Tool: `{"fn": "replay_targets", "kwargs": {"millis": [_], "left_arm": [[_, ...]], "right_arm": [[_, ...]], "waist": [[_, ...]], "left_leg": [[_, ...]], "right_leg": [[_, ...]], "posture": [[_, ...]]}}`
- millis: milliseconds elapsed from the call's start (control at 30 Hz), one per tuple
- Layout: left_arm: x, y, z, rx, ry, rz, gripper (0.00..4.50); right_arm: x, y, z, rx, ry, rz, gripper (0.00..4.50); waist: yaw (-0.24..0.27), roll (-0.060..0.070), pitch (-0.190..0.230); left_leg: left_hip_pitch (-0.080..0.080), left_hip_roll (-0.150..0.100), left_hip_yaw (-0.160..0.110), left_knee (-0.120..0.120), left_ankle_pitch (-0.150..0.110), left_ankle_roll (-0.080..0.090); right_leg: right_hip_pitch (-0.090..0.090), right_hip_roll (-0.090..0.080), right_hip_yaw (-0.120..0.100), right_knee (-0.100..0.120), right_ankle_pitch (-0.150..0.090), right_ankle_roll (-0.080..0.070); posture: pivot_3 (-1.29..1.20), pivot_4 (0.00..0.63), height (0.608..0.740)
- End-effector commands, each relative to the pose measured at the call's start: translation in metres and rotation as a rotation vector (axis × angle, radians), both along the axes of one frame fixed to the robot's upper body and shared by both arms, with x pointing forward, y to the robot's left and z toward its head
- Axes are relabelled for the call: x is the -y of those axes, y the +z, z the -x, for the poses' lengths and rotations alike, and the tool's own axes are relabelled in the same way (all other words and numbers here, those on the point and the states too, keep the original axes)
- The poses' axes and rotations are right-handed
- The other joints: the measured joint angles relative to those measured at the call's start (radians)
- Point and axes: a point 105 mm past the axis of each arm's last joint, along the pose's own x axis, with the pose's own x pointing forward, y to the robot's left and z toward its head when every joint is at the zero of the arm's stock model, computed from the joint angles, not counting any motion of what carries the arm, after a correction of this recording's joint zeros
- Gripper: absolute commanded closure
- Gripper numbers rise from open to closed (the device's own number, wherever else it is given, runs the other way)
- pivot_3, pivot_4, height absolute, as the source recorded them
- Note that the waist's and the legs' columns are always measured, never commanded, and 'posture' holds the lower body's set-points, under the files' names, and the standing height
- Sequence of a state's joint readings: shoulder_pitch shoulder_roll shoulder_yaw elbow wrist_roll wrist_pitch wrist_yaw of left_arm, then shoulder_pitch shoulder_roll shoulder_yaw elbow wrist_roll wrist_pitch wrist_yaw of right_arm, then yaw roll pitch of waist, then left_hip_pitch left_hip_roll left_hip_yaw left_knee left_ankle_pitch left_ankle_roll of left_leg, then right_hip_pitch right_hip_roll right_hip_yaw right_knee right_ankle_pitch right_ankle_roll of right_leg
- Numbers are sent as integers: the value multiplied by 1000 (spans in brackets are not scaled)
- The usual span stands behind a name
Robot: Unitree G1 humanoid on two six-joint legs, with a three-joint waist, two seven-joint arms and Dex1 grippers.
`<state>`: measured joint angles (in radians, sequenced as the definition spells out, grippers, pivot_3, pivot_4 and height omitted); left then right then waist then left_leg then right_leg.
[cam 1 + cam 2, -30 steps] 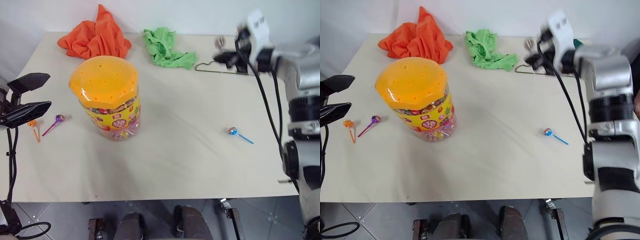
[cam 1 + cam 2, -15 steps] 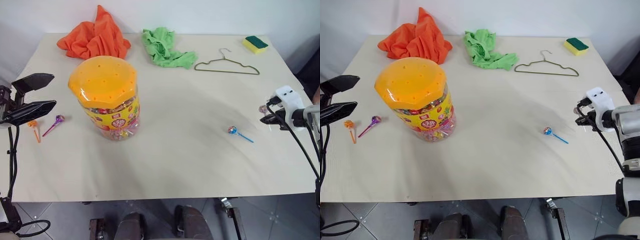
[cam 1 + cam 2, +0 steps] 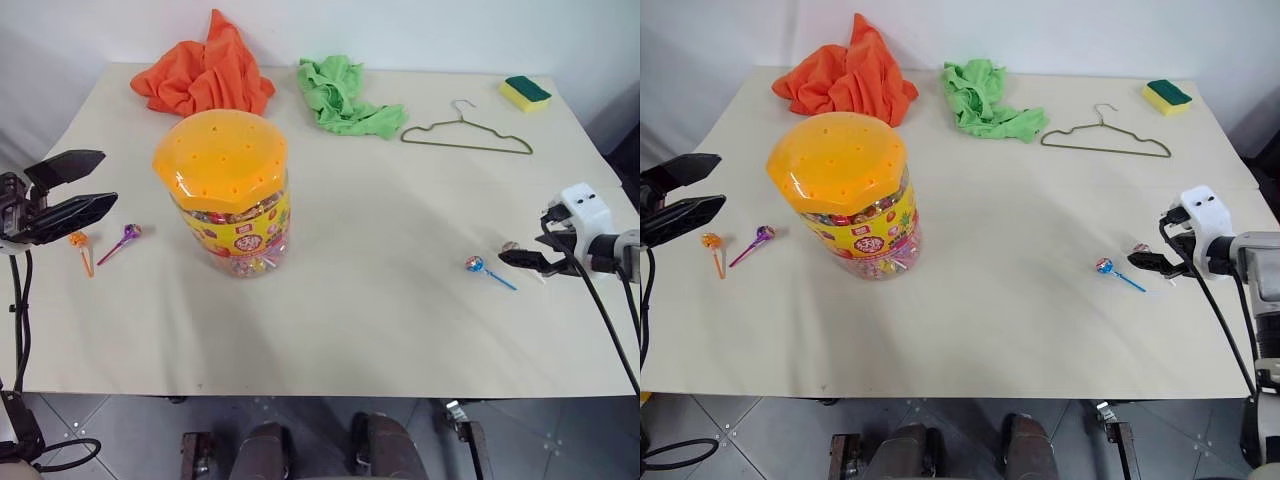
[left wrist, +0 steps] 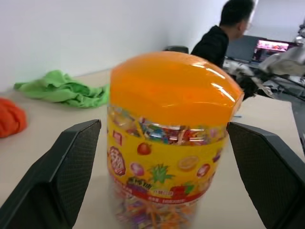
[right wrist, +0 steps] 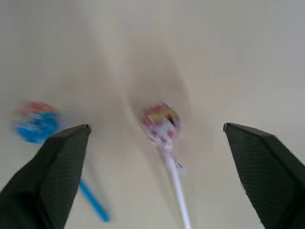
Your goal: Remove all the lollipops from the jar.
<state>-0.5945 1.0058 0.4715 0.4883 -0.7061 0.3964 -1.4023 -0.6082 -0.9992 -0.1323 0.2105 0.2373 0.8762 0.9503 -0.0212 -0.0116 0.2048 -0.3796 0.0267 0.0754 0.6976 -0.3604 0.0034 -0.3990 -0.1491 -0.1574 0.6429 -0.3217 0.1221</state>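
Observation:
The jar (image 3: 228, 200), a clear tub with an orange holed lid, stands upright left of the table's middle, packed with wrapped candies. To its left lie an orange lollipop (image 3: 78, 240) and a purple lollipop (image 3: 131, 232). My left gripper (image 3: 105, 178) hovers open beside them, its fingers aimed at the jar (image 4: 171, 143). A blue lollipop (image 3: 474, 264) lies on the right. Just right of it my right gripper (image 3: 520, 258) is low and open. A pink-and-white lollipop (image 5: 159, 119) sits between its fingers, touching neither.
An orange cloth (image 3: 205, 75) and a green cloth (image 3: 345, 95) lie at the table's back. A wire hanger (image 3: 470, 135) and a yellow-green sponge (image 3: 525, 92) are at the back right. A person (image 4: 224, 33) sits beyond the table.
My right arm swung down from high at the back right to the table's right side. Its gripper opened and let go of the pink-and-white lollipop. The camera shifted slightly.

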Motion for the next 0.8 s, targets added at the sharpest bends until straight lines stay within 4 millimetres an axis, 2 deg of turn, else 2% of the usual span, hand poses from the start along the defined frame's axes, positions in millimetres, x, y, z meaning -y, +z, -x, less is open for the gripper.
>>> {"fn": "replay_targets", "kwargs": {"millis": [33, 133, 200, 333, 400, 467, 567, 633, 733, 800], "left_arm": [[-13, 3, -3, -34, 116, -48, 0], [-21, -3, -7, -61, 190, -80, 0], [-27, -9, -9, -78, 263, -99, 0], [-31, -22, -3, -104, 301, -92, 0], [-40, -40, 3, -165, 354, -93, 0], [-45, -53, 10, -196, 381, -97, 0], [-48, -68, 23, -213, 411, -69, 0], [-46, -75, 29, -209, 423, -65, 0], [-43, -83, 37, -212, 433, -50, 0], [-34, -87, 42, -225, 391, -19, 0]], "right_arm": [[-31, 46, 17, 150, 183, -34, 6], [-70, 62, 30, 231, 383, -98, 6], [-99, 64, 41, 265, 525, -142, 6], [-144, 41, 57, 287, 739, -172, 6], [-165, 19, 68, 275, 858, -195, 6], [-174, 4, 71, 260, 907, -218, 6], [-179, -27, 67, 238, 925, -220, 6], [-180, -39, 60, 236, 899, -216, 6], [-184, -48, 51, 251, 863, -223, 6], [-189, -46, 48, 280, 850, -233, 6]], "waist": [[0, 0, 0], [-1, 0, 0], [-2, 0, 0], [-4, -1, 0], [-4, -2, -1], [-4, -2, -1], [-2, -2, -1], [4, -2, -1], [9, -3, -2], [11, -3, -2]], "left_leg": [[0, 0, 0, 0, 0, 0], [0, 0, 0, 0, 0, 0], [0, 0, 0, 0, 0, 0], [0, 1, -1, -1, 0, 0], [0, 1, -1, -1, 0, 0], [1, 0, -1, -1, 0, 0], [1, 0, -1, 0, 0, 0], [1, 1, -2, 0, 0, 0], [2, 1, -1, 1, 0, 0], [2, 1, -1, 1, 0, 0]], "right_leg": [[0, 0, 0, 0, 0, 0], [0, 0, 0, 0, 0, 0], [0, 0, 0, 0, 0, 0], [0, 1, 0, 0, 0, 0], [0, 1, 0, 0, 0, 0], [0, 0, 0, 0, 0, 0], [1, 0, 0, 0, 0, 0], [2, 0, 0, 0, 0, 0], [3, 0, 0, 0, 0, 0], [3, 0, 0, 0, 0, 0]], "posture": [[0, 150, 740], [0, 150, 740], [0, 150, 740], [0, 150, 740], [0, 150, 740], [0, 150, 740], [0, 150, 740], [0, 150, 740], [0, 150, 740], [0, 150, 740]]}}
